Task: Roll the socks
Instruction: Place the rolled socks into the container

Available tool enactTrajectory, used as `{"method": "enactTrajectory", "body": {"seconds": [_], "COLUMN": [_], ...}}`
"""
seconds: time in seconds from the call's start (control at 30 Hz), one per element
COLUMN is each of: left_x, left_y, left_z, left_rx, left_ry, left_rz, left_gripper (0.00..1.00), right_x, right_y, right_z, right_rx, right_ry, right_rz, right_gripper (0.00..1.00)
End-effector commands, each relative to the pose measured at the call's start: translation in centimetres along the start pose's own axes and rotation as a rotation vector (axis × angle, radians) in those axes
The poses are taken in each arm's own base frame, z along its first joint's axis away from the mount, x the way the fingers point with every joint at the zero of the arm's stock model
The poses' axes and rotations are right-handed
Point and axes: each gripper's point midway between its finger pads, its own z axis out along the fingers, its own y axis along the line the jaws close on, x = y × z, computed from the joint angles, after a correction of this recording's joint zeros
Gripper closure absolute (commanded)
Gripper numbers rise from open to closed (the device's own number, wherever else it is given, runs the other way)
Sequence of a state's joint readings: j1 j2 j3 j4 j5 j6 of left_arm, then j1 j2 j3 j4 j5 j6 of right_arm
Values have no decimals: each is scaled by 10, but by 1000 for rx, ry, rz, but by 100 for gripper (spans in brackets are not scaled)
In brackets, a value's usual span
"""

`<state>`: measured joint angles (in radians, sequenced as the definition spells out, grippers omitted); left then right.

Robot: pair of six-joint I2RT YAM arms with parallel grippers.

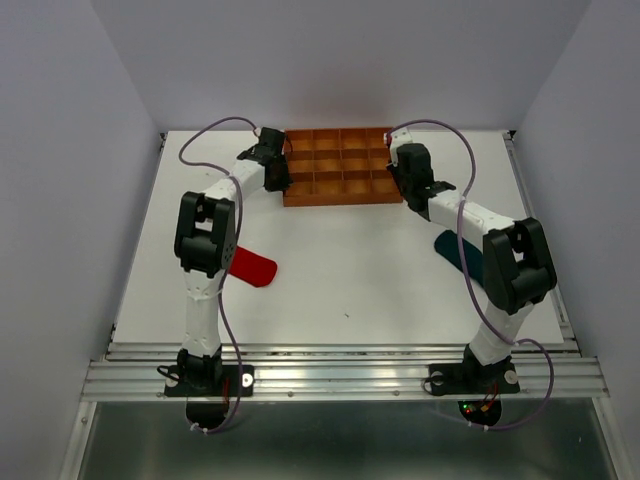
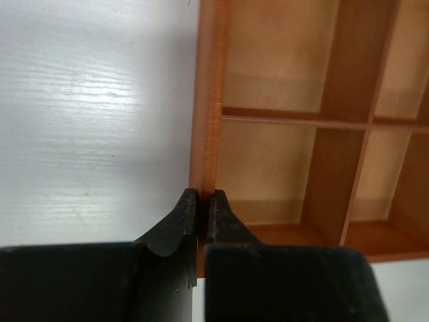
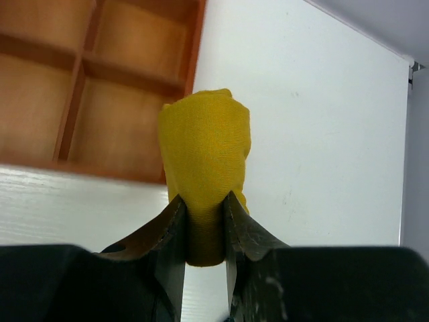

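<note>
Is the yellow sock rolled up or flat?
Rolled up. The yellow sock is a chunky bundle pinched in the right gripper, near the tray.

right jaws: clamped on rolled yellow sock [image 3: 204, 147] | tray [image 3: 196, 40] corner behind

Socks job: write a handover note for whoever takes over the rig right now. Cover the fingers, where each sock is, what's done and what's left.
Grip: left fingers are pinched on the left wall of the tray. The right fingers are shut on the yellow sock.
Socks: the yellow one is a rolled bundle, held by the tray's right edge. The red sock lies flat on the left side of the table. The teal sock lies flat on the right, partly hidden.
Done: yellow rolled.
Left: set the yellow bundle down, probably in a tray compartment, then roll red and teal.
</note>
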<state>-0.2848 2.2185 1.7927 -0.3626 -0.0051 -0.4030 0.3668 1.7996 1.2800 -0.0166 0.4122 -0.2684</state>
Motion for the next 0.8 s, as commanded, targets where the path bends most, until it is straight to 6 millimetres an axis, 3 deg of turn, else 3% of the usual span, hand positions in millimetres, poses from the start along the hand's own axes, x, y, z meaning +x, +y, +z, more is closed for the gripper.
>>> {"method": "enactTrajectory", "body": {"seconds": [0.0, 0.17, 0.43, 0.53, 0.57, 0.77], "left_x": [1, 13, 6, 16, 30, 61], "left_y": [10, 17, 16, -5, -7, -3], "left_z": [-14, -15, -10, -20, -20, -28], "left_rx": [-15, -22, 6, 171, 218, 226], "left_ry": [-26, -16, -29, -29, -5, 46], "left_rz": [-41, -32, 123, 282, 315, 326], "left_gripper": [98, 100, 100, 100, 100, 100], "right_x": [-36, -38, -47, -48, -47, -29], "right_y": [-21, -14, -24, -27, -27, -19], "right_z": [-2, 4, 5, 0, -1, -14], "right_rx": [60, 33, 89, 95, 95, 48], "right_ry": [-86, -107, -124, -133, -133, -124], "right_rz": [-4, -36, -19, -3, 3, 60], "right_gripper": [99, 99, 99, 99, 99, 99]}}
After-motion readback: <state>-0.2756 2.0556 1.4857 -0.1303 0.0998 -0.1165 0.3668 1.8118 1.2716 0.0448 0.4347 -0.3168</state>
